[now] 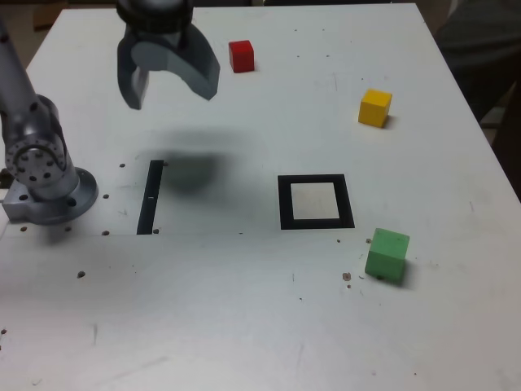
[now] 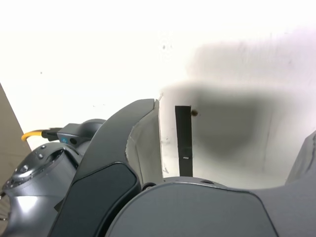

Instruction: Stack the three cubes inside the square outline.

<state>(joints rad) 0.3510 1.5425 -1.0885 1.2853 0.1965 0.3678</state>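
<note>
Lab bench: bolted arm base (image 1: 45, 191)

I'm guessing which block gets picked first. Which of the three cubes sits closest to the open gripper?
The red cube, just to the exterior view's right of the gripper. The yellow cube and green cube lie much farther off.

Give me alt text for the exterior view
An open gripper hangs empty above a white table. Red cube, yellow cube and green cube sit apart around an empty black square outline.
</note>
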